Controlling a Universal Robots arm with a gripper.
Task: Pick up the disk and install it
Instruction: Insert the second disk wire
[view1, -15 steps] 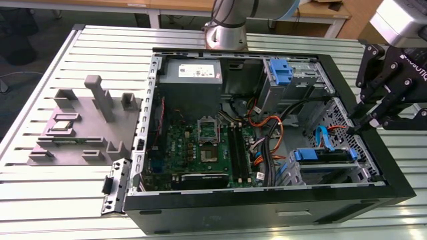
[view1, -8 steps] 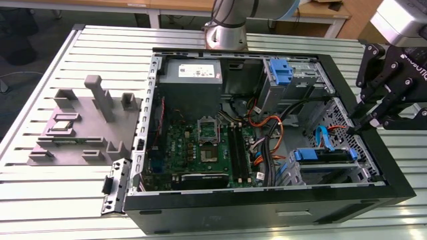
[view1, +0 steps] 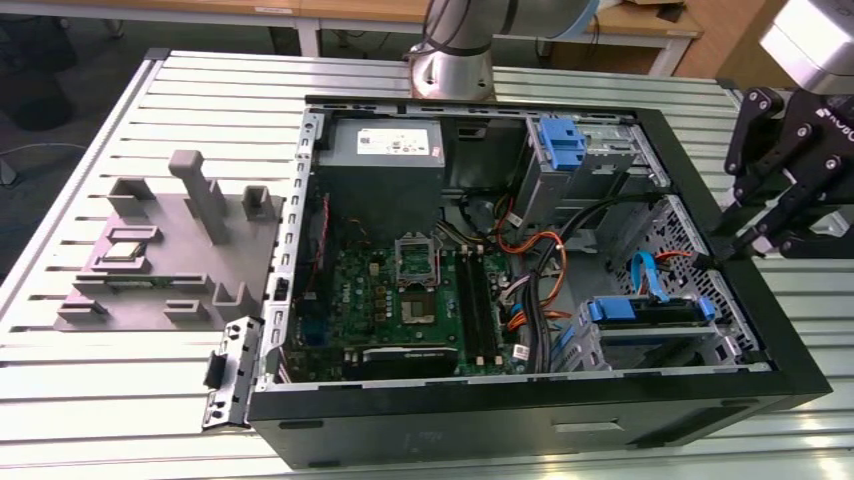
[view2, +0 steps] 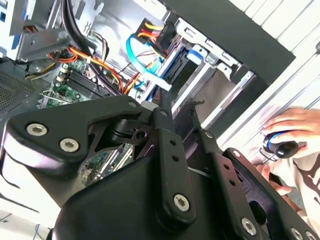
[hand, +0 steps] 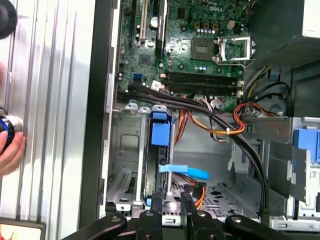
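Carefully, since the gripper (view1: 742, 248), at 3 o'clock over the computer case (view1: 534, 405) wall, is part open, square it to the disk (view1: 647, 310) in the drive cage at 4 o'clock, clear of the blue cable (view1: 643, 268).

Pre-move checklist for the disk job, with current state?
1. Case open, side panel off: ok.
2. Disk located, blue frame showing in the drive cage: ok.
3. Gripper over the case edge beside that cage, carrying nothing: ok.
4. Blue cable clear of the disk: cannot tell.
5. Person's hand away from the work area: not ok, it is right beside the case.
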